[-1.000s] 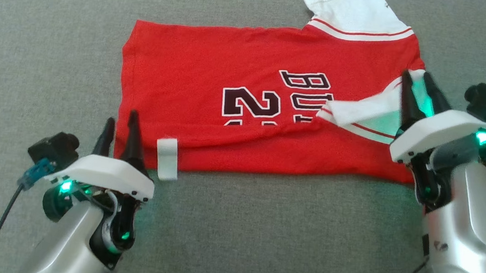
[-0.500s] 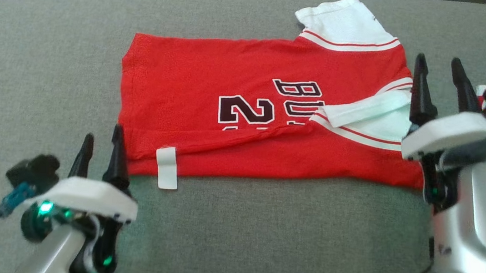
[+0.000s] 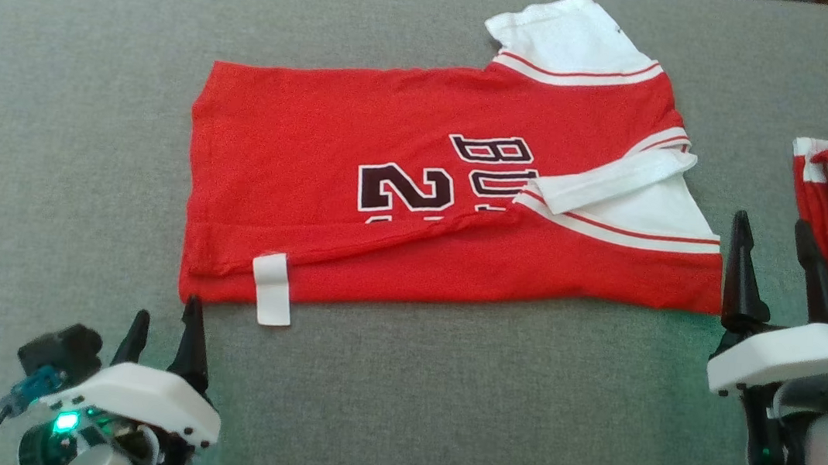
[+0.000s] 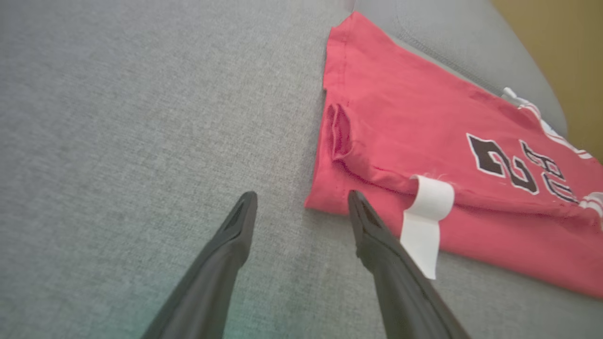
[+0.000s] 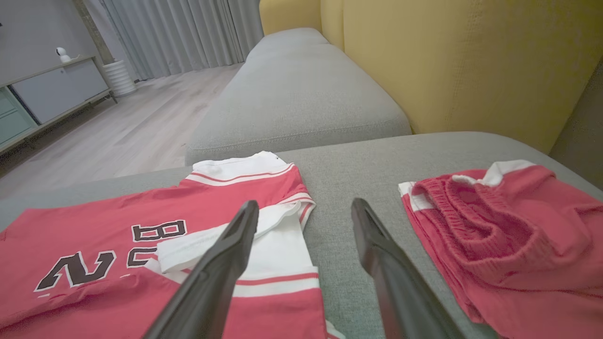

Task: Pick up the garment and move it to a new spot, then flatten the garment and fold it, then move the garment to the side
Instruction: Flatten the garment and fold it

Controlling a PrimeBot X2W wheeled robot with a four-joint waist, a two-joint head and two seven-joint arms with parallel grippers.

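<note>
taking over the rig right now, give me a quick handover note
Left hand: open, empty, at the near left corner of the red jersey with white sleeves.
Right hand: open, empty, by its near right corner.
Jersey lies flat on the grey sofa cushion, near edge and one sleeve folded in.
Left: finish folding, move it aside.

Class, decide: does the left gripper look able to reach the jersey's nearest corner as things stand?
Likely yes: the left gripper is open beside the jersey, at its near corner, and nothing covers that corner.
</note>
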